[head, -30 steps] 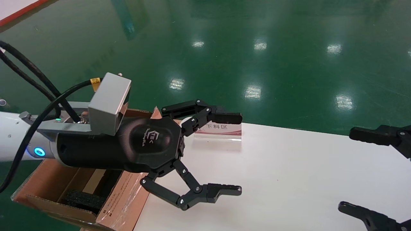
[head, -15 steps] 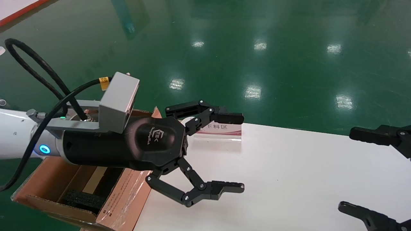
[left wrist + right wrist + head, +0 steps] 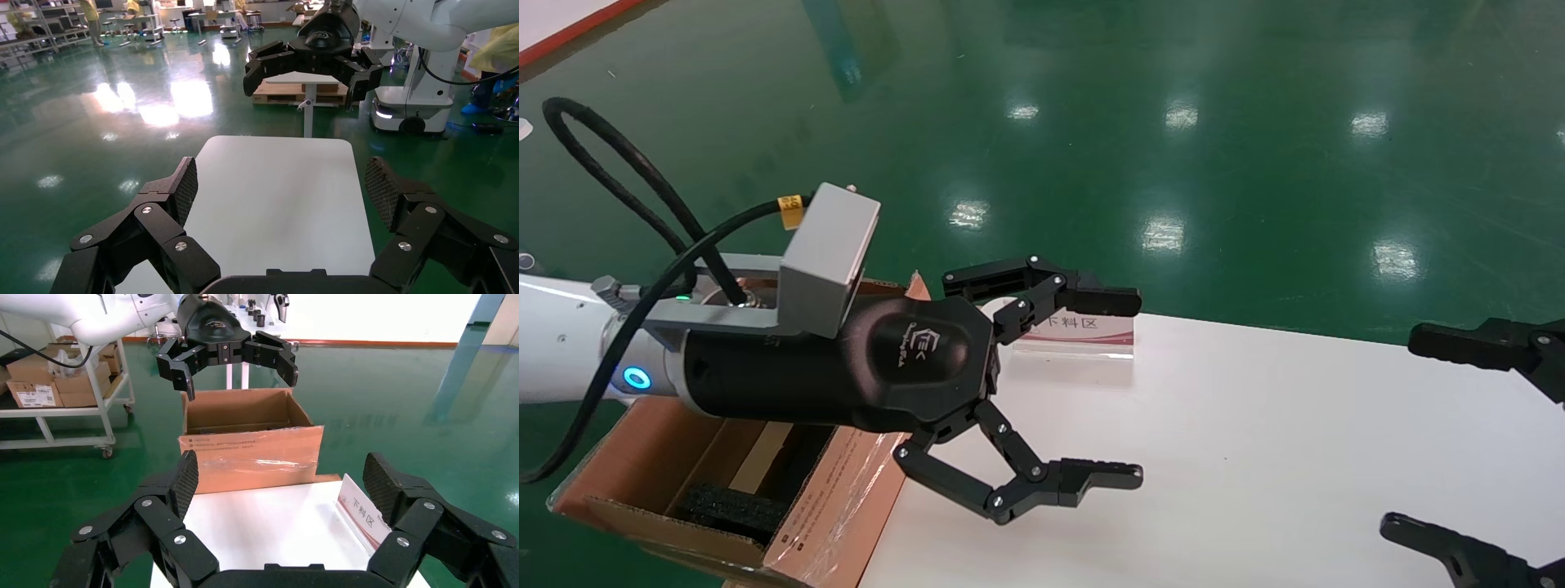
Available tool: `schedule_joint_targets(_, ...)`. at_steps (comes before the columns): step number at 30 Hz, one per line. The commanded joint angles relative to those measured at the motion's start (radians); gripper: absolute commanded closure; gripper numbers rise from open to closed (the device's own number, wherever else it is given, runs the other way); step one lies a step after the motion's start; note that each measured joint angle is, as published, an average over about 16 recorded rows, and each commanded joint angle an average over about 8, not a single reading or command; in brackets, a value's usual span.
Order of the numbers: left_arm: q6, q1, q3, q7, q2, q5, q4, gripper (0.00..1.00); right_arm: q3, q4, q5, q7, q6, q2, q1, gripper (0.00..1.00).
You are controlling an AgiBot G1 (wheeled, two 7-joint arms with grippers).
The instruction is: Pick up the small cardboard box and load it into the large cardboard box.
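Observation:
The small cardboard box shows in no view. The large cardboard box (image 3: 823, 500) stands open at the left end of the white table (image 3: 1254, 457), with a taped, printed flap and black foam pads (image 3: 727, 506) inside; it also shows in the right wrist view (image 3: 251, 450). My left gripper (image 3: 1138, 387) hangs open and empty above the table's left end, just right of the large box. In the left wrist view (image 3: 283, 187) only bare table lies between its pads. My right gripper (image 3: 1400, 431) is open and empty at the table's right end.
A small slanted sign (image 3: 1083, 331) with red print stands at the table's far edge near the large box; it also shows in the right wrist view (image 3: 361, 511). Green floor surrounds the table. A trolley with cartons (image 3: 37, 386) stands far behind the large box.
My left gripper has shifted a little to the right, away from the large box, still open. The right gripper has not moved.

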Motion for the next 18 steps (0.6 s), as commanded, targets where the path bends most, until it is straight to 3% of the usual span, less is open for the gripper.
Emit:
schedule_joint_targets(1, 0.0, -0.001, 0.001, 0.0, 0.0, 0.0, 0.0, 0.0, 0.0, 0.0, 0.0, 0.0, 0.0, 0.0, 0.0, 0.0)
schedule_joint_targets(18, -0.002, -0.003, 0.004, -0.001, 0.0, 0.002, 0.001, 0.0, 0.0, 0.0, 0.0, 0.0, 0.0, 0.0, 0.0, 0.0)
